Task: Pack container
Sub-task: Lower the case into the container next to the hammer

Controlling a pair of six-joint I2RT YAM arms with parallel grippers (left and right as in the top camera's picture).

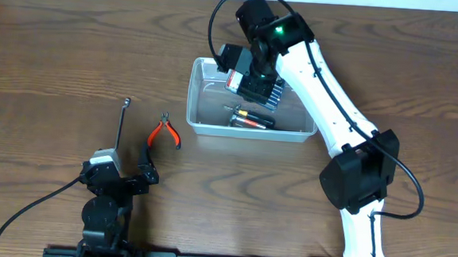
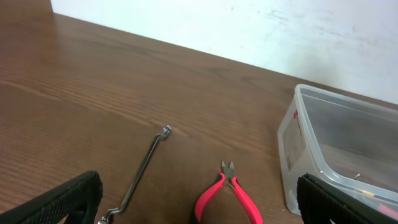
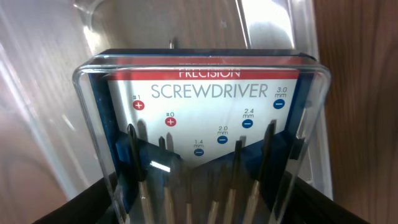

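1. i see the clear plastic container (image 1: 200, 125) on the brown tabletop (image 1: 58, 62), just toward 1 o'clock from the middle of the overhead view.
2. my right arm reaches in from 5 o'clock, and its wrist hangs over the container's 12 o'clock side.
3. the right end effector (image 3: 199, 211) is clamped on a clear screwdriver case (image 3: 205, 124). a dark finger shows at each lower corner of the wrist view. the label reads "precision screwdriver".
4. i cannot tell whether the case touches the container floor.
5. a few small tools (image 1: 249, 119) with yellow, red and black parts lie inside the container, near its 6 o'clock wall.
6. red-handled pliers (image 1: 165, 132) lie on the tabletop at 9 o'clock from the container, apart from it.
7. a thin metal wrench (image 1: 121, 126) lies just at 9 o'clock from the pliers, not touching them.
8. the left end effector (image 1: 123, 170) sits at 7 o'clock in the overhead view. its fingers are spread wide apart and hold nothing.
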